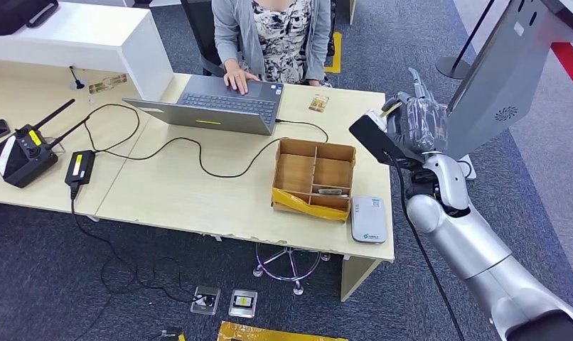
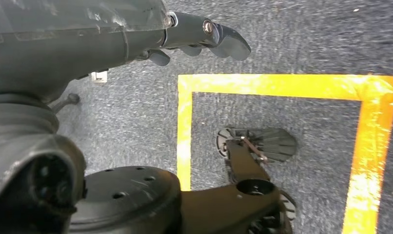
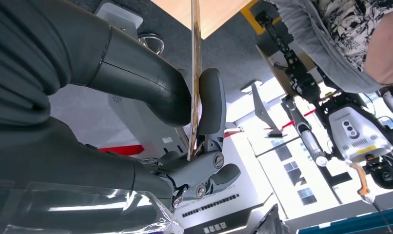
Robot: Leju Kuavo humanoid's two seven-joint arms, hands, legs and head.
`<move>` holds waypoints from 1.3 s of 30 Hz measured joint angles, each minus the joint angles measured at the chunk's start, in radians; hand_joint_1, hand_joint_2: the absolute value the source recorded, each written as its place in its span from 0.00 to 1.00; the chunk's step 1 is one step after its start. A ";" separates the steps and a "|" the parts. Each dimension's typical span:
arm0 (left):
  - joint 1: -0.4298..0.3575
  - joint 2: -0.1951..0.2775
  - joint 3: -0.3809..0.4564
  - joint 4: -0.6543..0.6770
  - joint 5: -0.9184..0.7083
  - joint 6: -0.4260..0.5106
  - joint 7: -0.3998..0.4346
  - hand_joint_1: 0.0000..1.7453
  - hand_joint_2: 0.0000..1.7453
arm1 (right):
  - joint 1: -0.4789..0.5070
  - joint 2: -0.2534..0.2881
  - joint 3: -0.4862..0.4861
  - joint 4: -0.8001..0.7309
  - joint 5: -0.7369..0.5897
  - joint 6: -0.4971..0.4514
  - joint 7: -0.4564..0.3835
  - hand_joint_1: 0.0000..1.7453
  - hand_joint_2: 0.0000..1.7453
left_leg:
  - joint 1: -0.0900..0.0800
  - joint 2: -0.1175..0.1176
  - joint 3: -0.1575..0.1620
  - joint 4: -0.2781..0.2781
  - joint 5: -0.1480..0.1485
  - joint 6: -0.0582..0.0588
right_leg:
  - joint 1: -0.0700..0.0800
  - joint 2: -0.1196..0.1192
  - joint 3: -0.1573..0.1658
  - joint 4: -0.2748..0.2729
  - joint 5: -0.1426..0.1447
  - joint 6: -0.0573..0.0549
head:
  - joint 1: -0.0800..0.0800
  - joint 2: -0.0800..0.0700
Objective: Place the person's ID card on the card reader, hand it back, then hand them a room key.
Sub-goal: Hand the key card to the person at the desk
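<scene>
1. Left hand (image 2: 204,36): hangs low over the carpet, fingers loosely apart and holding nothing. No hazard judged here.
2. Right hand (image 1: 415,121): raised past the right end of the desk (image 1: 198,192), thumb and a finger clamped on a card (image 3: 195,73). The wrist view shows the card edge-on, pinched low on its length, most of it standing free. Which card it is cannot be told.
3. Risk, judged: so shallow a pinch may let the card pivot or slip during a swing; a drop here would land on the floor.
4. Card reader (image 1: 367,219): lies flat at the near right corner, just beside the divided cardboard box (image 1: 313,179) and close to the edge. A downward push could nudge it off.
5. Another card (image 1: 318,103) lies farther along the desk, near the person (image 1: 269,35).
6. Room: open air above the reader; the grey kiosk panel (image 1: 493,85) stands close behind the hand, restricting any backswing. The laptop cable (image 1: 220,167) loops behind the box, then runs left.
</scene>
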 joint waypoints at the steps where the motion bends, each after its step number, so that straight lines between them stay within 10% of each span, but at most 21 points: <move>1: -0.004 0.000 -0.004 0.000 -0.002 -0.001 0.000 0.00 0.00 | -0.006 0.006 0.000 0.009 0.001 0.000 -0.001 1.00 1.00 | 0.000 0.000 0.000 0.000 0.000 0.000 | 0.000 0.000 0.000 0.000 0.000 0.000 | 0.000 0.000; 39: -0.018 -0.002 -0.045 0.000 -0.026 -0.015 0.052 0.00 0.00 | -0.038 0.136 0.025 0.300 0.011 -0.032 -0.085 1.00 1.00 | 0.000 0.000 0.000 0.000 0.000 0.000 | 0.000 0.000 -0.001 0.000 0.000 0.000 | 0.000 0.000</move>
